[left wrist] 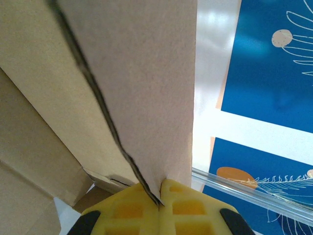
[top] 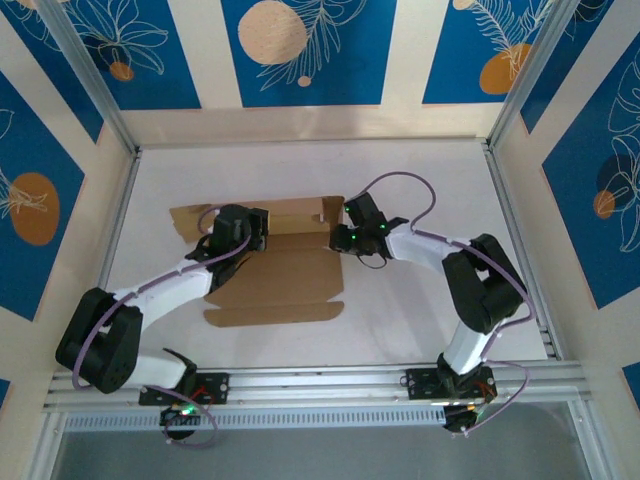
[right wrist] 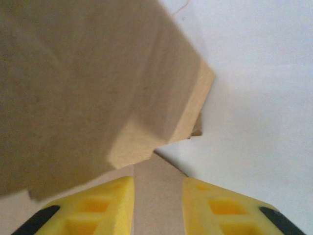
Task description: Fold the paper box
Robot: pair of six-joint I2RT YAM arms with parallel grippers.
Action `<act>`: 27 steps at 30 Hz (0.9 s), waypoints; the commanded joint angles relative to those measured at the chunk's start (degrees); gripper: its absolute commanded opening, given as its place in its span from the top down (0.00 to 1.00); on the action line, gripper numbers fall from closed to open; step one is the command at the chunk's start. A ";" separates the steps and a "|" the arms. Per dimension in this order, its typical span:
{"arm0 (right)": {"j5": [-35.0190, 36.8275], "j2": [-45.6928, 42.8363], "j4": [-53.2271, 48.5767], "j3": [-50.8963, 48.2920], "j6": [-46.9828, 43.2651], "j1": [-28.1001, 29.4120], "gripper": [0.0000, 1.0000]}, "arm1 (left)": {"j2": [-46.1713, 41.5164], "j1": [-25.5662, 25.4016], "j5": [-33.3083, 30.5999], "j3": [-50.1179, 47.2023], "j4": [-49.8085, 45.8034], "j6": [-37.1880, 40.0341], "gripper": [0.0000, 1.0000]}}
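Observation:
The paper box lies partly folded in the middle of the white table, its brown panels spread toward the near side and a raised back strip between the two arms. At the strip's left part, my left gripper is shut on it. In the left wrist view the yellow pads pinch a thin upright cardboard panel. My right gripper is at the strip's right end. There its jaws stand apart, with a flat piece of cardboard showing in the gap and a folded flap just above.
The white table is bounded by aluminium rails in front and at both sides. Blue and cream patterned walls stand close behind the box. Bare table lies to the right of the cardboard.

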 commanded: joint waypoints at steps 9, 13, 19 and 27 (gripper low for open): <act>-1.88 0.95 -8.49 9.24 -2.39 -13.92 0.61 | -0.04 -1.32 0.16 -1.00 -3.86 -0.67 1.00; -8.90 -6.41 -5.83 6.40 -8.02 -10.51 0.65 | 0.26 -1.38 0.14 -0.40 -3.96 -0.67 1.00; -18.17 -15.48 -6.69 2.76 -11.22 -4.06 0.75 | 0.82 -1.50 0.49 -0.39 -3.37 -0.80 1.00; -17.28 -10.40 -10.08 10.57 -8.76 0.24 0.76 | 0.14 -1.59 -0.01 -0.57 -3.47 -0.88 1.00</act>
